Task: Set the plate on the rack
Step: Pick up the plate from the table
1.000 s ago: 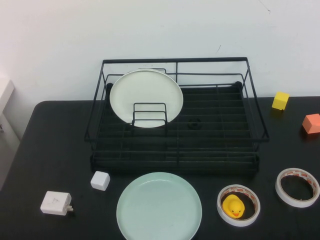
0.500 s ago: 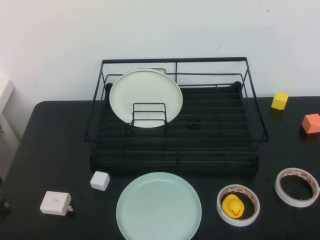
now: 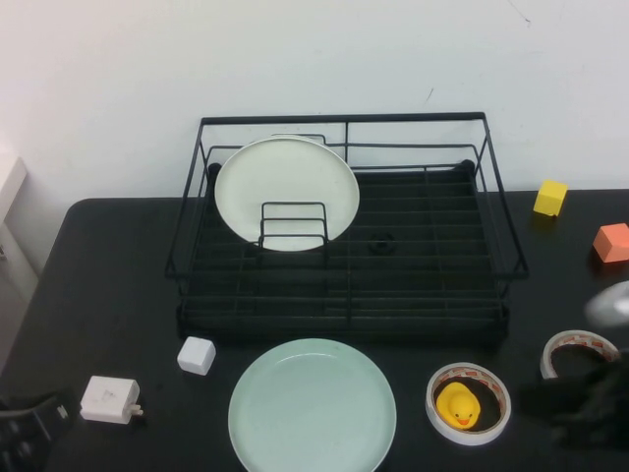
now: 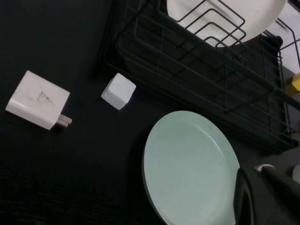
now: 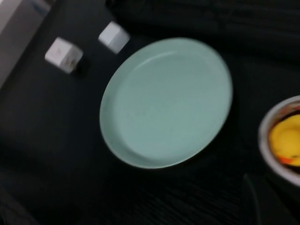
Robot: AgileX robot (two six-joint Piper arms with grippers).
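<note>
Dark and largely cut off by the frame edge, the left gripper sits at the near left corner of the table, its fingers closed together and holding nothing; only a black part of it enters the left wrist view at the corner. The right gripper shows as a blurred dark mass at the near right edge, also closed and empty, and it covers part of a tape roll there. A white charger lies just beside the left gripper, with a small white cube farther in. The plate, pale mint-green, lies flat on the table between the two grippers, apart from both, with its near rim cut off by the bottom of the high view. A second tape roll with a yellow duck inside it lies between the plate and the right gripper. The rack, black wire, stands behind the plate, close to its far rim but not touching it. A cream-white plate stands upright in the left part of the rack, behind a small wire divider. A yellow block and an orange block lie to the right of the rack.
</note>
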